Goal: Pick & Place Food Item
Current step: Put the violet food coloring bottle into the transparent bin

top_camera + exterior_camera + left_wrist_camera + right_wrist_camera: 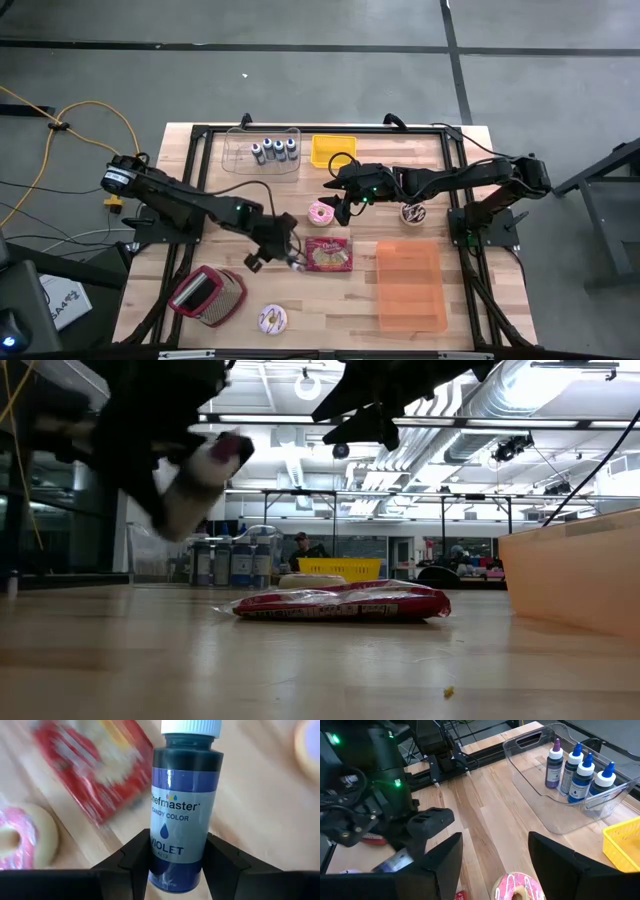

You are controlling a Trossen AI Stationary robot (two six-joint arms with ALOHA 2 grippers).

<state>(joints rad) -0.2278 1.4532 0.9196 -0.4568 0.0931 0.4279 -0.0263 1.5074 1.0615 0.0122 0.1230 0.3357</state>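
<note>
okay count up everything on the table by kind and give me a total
Bottles: 5, four in the clear bin, one violet bottle in the left gripper
Donuts: 3
Snack packet: 1
Bins and baskets: 3
Grater: 1
Total: 13

A small bottle (pixel 184 810) of violet candy colour, dark purple with a white cap and a label reading "Chefmaster Candy Color Violet", stood clamped at its lower end between the two dark fingers (pixel 226 862) of the left gripper (pixel 285 255). It was held clear of the wooden table (pixel 200 180), just left of a red snack packet (pixel 328 254) lying flat there.
</note>
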